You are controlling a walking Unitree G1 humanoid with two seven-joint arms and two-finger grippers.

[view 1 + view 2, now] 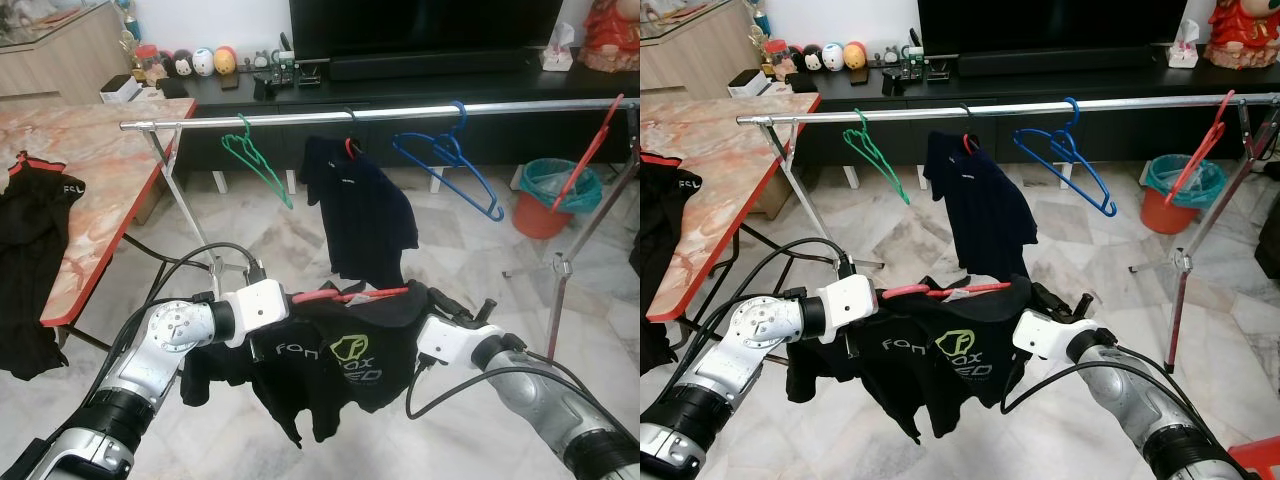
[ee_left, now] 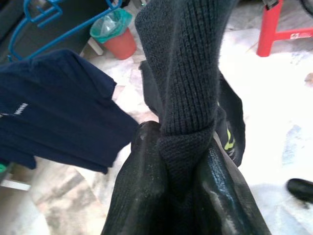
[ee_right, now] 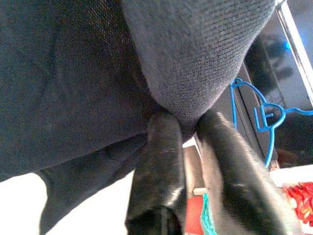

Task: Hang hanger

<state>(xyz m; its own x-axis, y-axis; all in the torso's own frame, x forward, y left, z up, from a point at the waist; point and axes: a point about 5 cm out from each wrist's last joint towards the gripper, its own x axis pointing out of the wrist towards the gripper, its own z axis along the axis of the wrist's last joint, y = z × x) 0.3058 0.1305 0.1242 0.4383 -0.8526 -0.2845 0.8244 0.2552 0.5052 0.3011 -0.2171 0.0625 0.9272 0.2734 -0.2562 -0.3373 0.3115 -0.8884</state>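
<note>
Your two arms reach forward at chest height, left gripper and right gripper each pinched on cloth of the black shirt, which drapes on what looks like a red hanger, held below and short of the rail.

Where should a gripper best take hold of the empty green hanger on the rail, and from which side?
Grip the green hanger on its long sloping lower arm, coming from the robot's side. It hangs free, tilted, apart from the dark shirt, while its hook sits over the rail.
</note>
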